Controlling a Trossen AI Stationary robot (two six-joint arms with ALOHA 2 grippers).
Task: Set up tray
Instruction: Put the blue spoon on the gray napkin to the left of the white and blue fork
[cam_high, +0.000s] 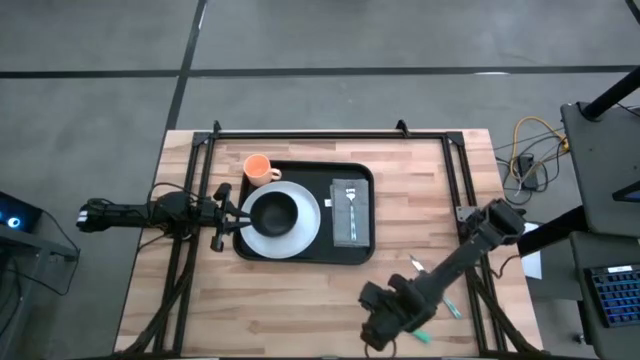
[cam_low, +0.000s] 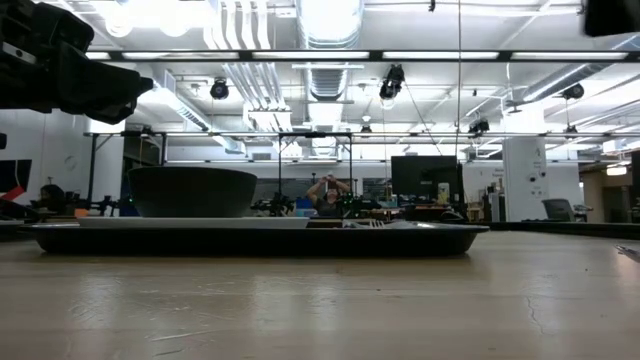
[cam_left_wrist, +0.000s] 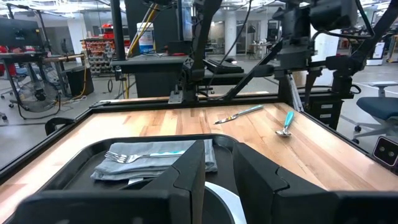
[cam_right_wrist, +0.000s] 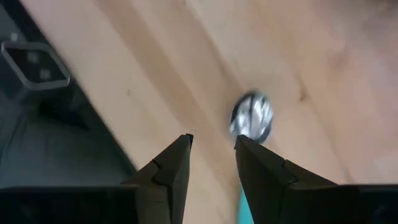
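Right hand (cam_right_wrist: 212, 144) over spoon (cam_right_wrist: 252, 117), tray (cam_high: 303, 254) lengthwise left-right

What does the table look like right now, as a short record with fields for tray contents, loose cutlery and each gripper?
tray: holds white plate with black bowl, grey napkin with fork
orange cup: at tray's far left corner
loose cutlery: spoon, knife, on table right of tray
left gripper: at tray's left edge, open
right gripper: open above spoon
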